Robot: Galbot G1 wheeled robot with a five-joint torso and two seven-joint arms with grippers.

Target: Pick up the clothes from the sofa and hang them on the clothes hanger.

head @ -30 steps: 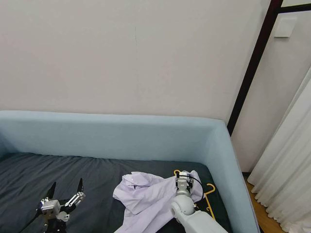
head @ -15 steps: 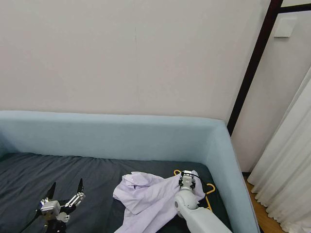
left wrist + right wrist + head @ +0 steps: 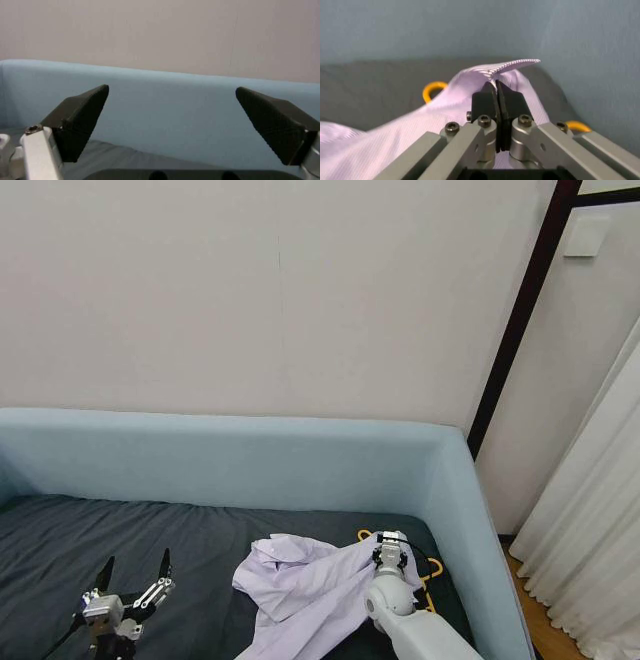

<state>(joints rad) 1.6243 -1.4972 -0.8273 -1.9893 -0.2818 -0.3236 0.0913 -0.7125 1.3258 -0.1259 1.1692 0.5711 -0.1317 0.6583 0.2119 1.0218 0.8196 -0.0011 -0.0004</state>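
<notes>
Right end of a pale blue sofa [image 3: 250, 465], set against a plain wall. On its dark grey seat cushion [image 3: 120, 530], toward the right: a crumpled lilac pinstriped shirt [image 3: 300, 585], spread from about mid-seat almost to the right armrest. Just beside the shirt's right edge and partly under it: a yellow clothes hanger [image 3: 432, 572], lying flat on the cushion near the armrest.

Right gripper [image 3: 388, 553] down at the far right part of the shirt, jaws closed and pinching a fold of the fabric. Seen from the right wrist: right gripper [image 3: 495, 85] with both black pads pressed together, a ridge of the shirt [image 3: 515, 67] caught between them and standing up beyond the tips; more striped cloth draped below on both sides; two curved bits of the clothes hanger [image 3: 432, 90] peeking out from under the fabric.

Left gripper [image 3: 138, 560] hovering low over the bare cushion at the near left, well apart from the shirt, jaws spread wide and holding nothing. Seen from the left wrist: left gripper [image 3: 171, 90] pointing at the sofa's backrest, dark fingertips far apart.

Off to the right of the sofa: a dark door frame [image 3: 520, 320] and a white curtain [image 3: 590, 550].
</notes>
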